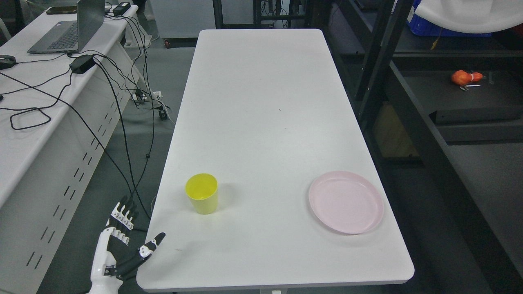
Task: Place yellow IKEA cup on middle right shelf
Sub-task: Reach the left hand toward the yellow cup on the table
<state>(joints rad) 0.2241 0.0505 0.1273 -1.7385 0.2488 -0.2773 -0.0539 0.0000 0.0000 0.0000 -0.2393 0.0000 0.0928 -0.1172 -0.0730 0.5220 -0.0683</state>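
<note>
White table (269, 102) mostly bare beyond pink plate and yellow cup (202, 199), upright near its left edge. Left hand (122, 241) below-left of cup, apart, fingers spread, holding nothing.

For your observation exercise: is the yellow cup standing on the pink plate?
No, the yellow cup stands upright on the bare white table, well apart from the pink plate.

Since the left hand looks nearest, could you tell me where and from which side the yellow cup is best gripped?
Probably around its side wall: the yellow cup stands upright, mouth open, with clear table around it. The open left hand sits off the table's near-left corner, so coming in from the cup's near-left side suits best.
</note>
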